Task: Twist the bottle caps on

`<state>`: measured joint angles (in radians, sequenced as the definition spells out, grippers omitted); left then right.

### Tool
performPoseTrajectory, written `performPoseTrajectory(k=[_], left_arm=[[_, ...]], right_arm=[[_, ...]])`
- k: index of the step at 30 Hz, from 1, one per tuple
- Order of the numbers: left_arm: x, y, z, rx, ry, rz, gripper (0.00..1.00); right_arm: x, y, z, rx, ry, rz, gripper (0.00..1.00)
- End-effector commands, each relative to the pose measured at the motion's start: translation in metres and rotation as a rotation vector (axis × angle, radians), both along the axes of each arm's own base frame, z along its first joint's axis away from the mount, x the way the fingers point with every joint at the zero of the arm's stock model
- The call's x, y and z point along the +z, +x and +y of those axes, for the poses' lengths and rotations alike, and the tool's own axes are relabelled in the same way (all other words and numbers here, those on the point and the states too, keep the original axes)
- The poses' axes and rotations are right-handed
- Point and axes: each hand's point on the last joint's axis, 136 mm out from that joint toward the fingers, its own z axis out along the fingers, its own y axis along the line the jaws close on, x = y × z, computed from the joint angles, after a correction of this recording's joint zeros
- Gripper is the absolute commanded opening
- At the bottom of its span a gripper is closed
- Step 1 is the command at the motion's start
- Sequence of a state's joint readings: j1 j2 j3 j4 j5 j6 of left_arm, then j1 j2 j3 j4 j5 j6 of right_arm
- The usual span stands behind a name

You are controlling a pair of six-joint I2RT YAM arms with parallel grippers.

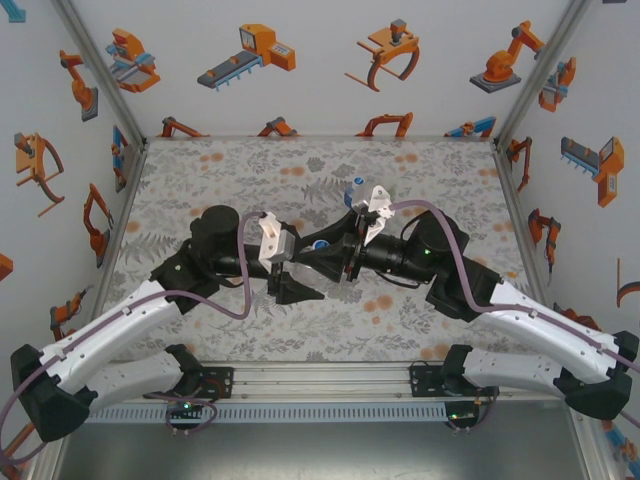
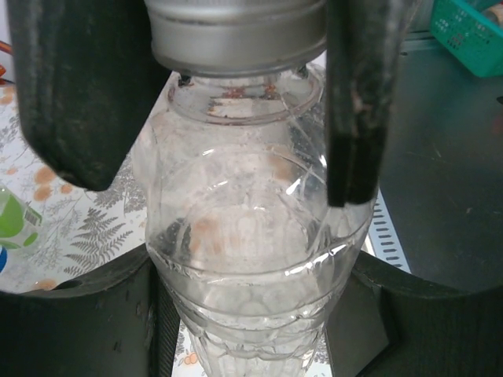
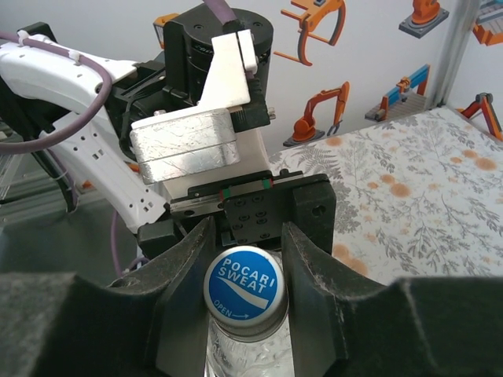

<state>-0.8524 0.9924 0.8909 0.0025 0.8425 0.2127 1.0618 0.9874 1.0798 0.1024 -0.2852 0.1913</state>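
Floral tabletop [image 1: 250, 170]. Left gripper: jaws clamped on clear bottle [image 2: 251, 236] body, over tabletop centre. Right gripper: jaws pinching cap [image 3: 244, 284] seated on neck. Bottle ribbed, unlabelled. Cap grey-sided, top printed blue "POCARI SWEAT".
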Motion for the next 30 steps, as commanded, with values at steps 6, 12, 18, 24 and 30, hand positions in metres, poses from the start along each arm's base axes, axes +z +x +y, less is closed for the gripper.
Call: performPoseTrajectory(k=[6,12,18,24,30], left_arm=[[0.001,0.026,0.014,0.219,0.039,-0.066,0.97],[-0.016,0.063,0.039,0.485,0.117,-0.075,0.97],[-0.037,0.087,0.069,0.675,0.183,-0.043,0.97],[-0.052,0.094,0.082,0.741,0.176,0.017,0.97],[-0.070,0.104,0.085,0.790,0.180,0.077,0.97]], right_arm=[[-0.014,0.037,-0.003,-0.178,-0.054,-0.073,0.15],[-0.051,0.093,-0.004,-0.317,-0.089,-0.053,0.14],[-0.087,0.162,-0.013,-0.461,-0.102,-0.040,0.12],[-0.126,0.230,-0.018,-0.579,-0.122,-0.065,0.11],[-0.157,0.289,-0.014,-0.644,-0.099,-0.076,0.11]])
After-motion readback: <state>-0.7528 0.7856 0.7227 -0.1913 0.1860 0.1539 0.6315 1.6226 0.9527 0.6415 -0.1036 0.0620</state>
